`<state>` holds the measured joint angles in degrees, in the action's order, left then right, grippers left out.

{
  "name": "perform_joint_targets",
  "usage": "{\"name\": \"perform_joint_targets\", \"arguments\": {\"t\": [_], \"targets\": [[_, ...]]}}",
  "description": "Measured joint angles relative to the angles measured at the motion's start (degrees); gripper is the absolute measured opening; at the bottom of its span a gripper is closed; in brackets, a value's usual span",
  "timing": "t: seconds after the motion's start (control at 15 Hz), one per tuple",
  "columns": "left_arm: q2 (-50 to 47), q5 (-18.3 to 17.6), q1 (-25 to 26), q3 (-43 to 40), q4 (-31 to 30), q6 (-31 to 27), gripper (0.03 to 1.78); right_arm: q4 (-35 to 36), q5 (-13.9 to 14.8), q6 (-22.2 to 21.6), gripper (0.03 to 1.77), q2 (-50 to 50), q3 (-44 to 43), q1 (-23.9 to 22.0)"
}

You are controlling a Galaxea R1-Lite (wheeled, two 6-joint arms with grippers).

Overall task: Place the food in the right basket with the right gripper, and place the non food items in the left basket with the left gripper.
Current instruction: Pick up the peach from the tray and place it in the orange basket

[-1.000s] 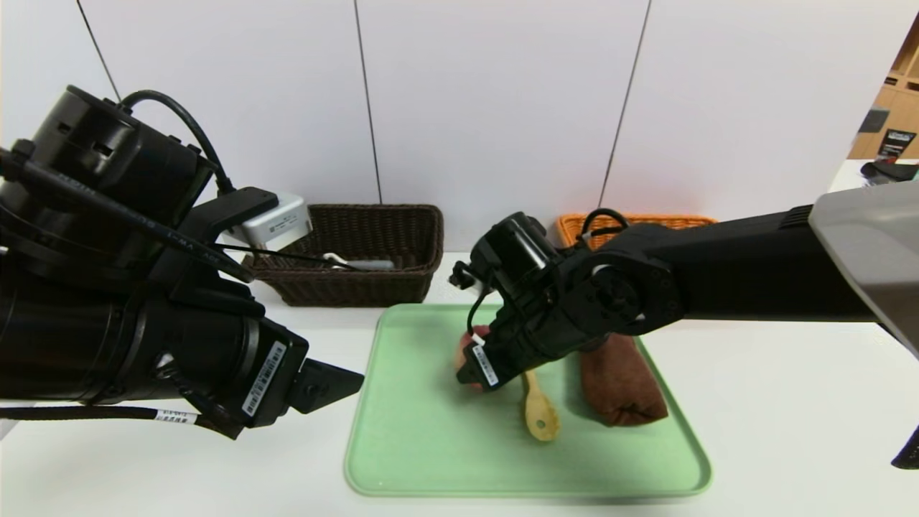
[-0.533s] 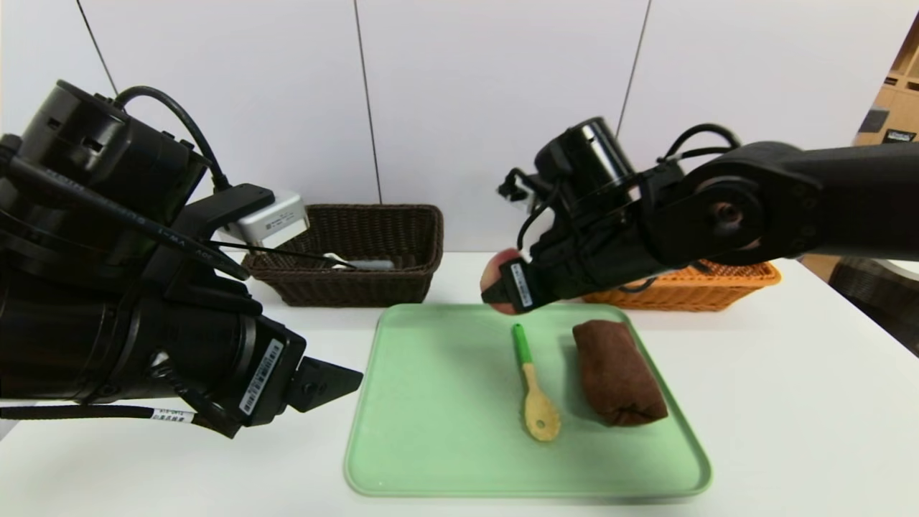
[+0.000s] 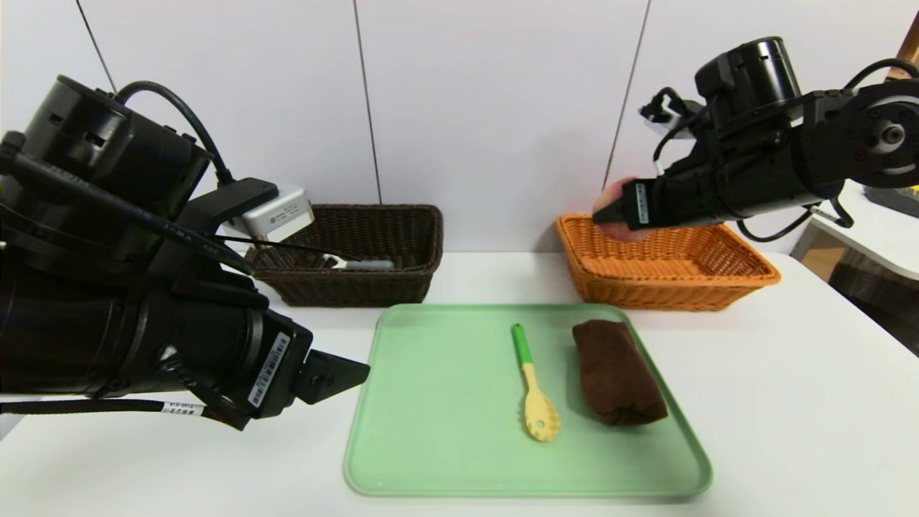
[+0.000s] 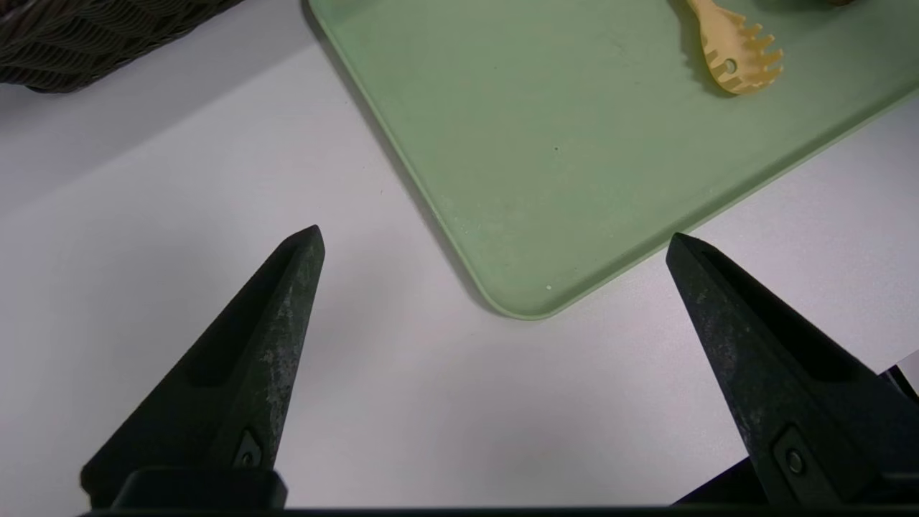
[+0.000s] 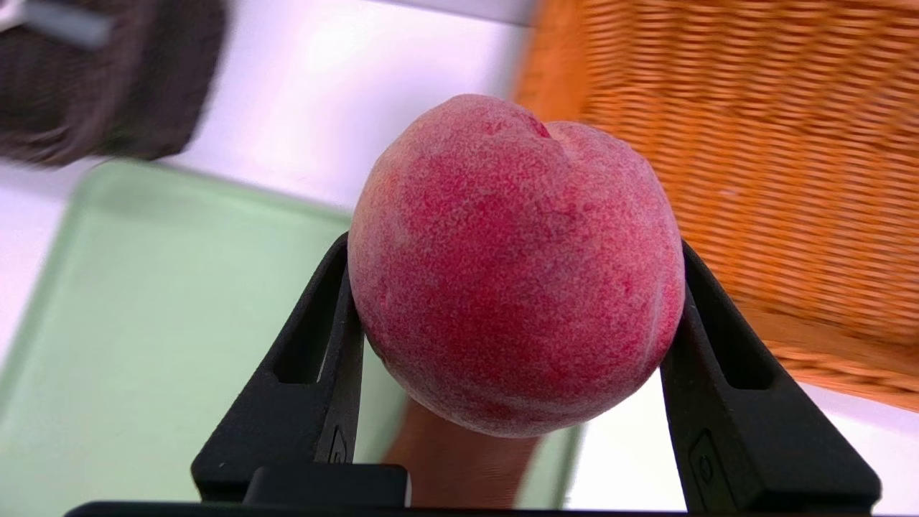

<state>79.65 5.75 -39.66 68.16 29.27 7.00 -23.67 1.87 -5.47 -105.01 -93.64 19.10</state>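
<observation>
Wide apart at left gripper [image 4: 495, 230], near left of green tray [image 3: 528, 488]; clenched around peach [image 5: 513, 266] at right gripper [image 5: 515, 248], above near-left rim of orange basket [image 3: 668, 283]. Probably carrying step; next, needs moving slightly right, then releasing.

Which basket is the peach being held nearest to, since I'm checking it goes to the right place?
The orange wicker basket: the right gripper holds the peach by its rim, far from the dark brown one.
</observation>
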Motion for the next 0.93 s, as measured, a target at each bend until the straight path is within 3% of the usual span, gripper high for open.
{"name": "perform_joint_targets", "arguments": {"t": [0.4,0.67,0.93], "targets": [[0.1,0.0,0.0,-0.1,0.0,0.2,1.69,6.4,1.3,2.5,1.12,-5.2,0.0,-10.5],[0.7,0.1,0.1,-0.2,0.0,0.3,1.69,10.2,5.9,4.9,1.12,-11.2,-0.7,-14.5],[1.7,0.1,0.1,-0.4,-0.1,0.4,1.69,10.7,6.2,5.9,1.12,-15.8,-1.4,-16.5]]}}
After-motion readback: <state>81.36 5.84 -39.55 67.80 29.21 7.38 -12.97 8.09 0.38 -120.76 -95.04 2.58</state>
